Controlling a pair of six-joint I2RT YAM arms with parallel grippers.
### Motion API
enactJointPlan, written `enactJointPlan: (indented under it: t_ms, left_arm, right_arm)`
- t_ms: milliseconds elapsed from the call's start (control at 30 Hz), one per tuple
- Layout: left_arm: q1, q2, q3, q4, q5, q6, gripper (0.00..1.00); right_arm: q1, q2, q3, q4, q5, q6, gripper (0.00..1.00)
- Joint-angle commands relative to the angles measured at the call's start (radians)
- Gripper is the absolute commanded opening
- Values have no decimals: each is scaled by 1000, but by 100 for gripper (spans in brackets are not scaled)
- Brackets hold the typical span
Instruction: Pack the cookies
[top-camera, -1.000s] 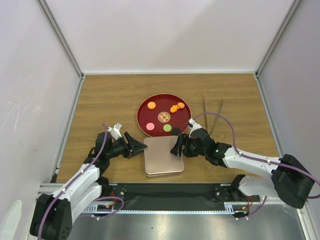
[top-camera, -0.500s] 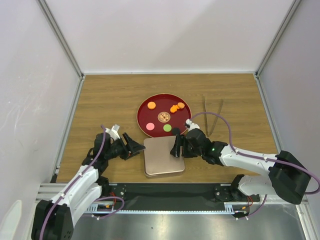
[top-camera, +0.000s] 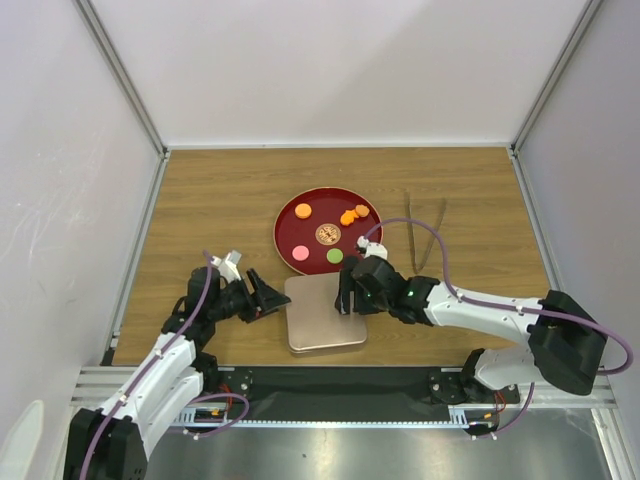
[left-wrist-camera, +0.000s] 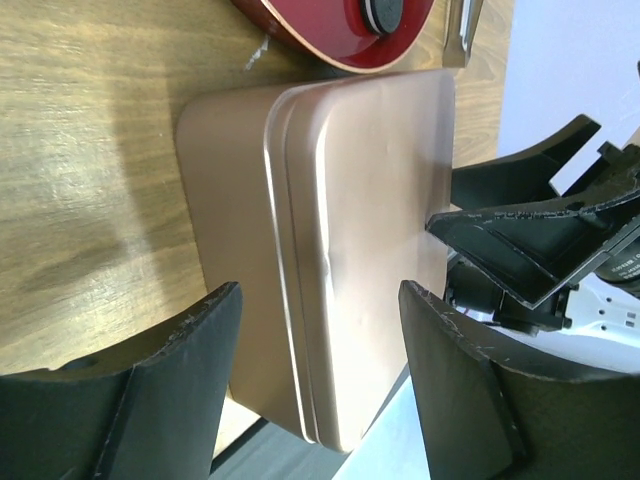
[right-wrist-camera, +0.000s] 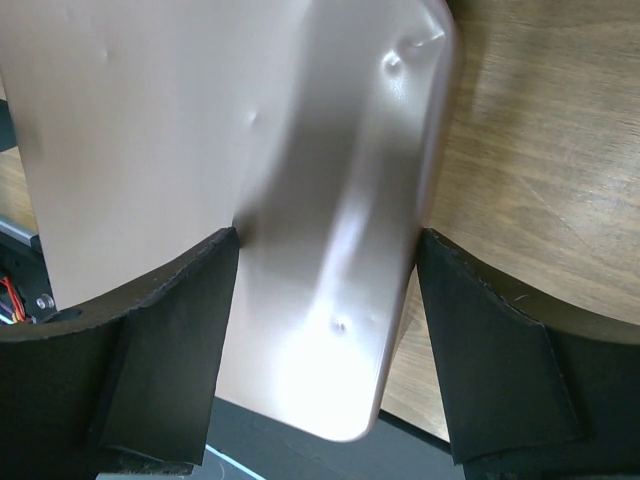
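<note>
Over the last second the right gripper stayed at the closed tin, jaws wide astride its right edge. The left gripper waited wide. 7 cookies lay on the red plate, far of the tin.

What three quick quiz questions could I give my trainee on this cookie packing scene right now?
1. True or false: the rose-gold tin is closed, its lid on.
2. Which holds the cookies now? A) the tin B) the red plate C) the bare table
3. Fill in: the metal tongs lie to the ____ of the plate in the top view.

Key
1. True. The lid sits on the tin, and the right gripper has its jaws open around the tin's edge while the left gripper is open beside it.
2. B. The orange cookies, like the rest, sit on the plate.
3. Right.
</note>
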Motion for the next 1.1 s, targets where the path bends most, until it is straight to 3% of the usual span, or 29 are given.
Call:
enactJointPlan:
  t_ms: [0, 400, 1067]
  left_arm:
    - [-5, 3, 35, 14, 37, 26, 70]
    - [-96, 31, -12, 101, -13, -38, 66]
    - [-110, 26, -44, 112, -45, -73, 56]
  right_arm:
    - [19, 23, 59, -15, 53, -3, 76]
    - [56, 51, 113, -72, 100, -6, 80]
    - [111, 104, 194, -133, 136, -29, 87]
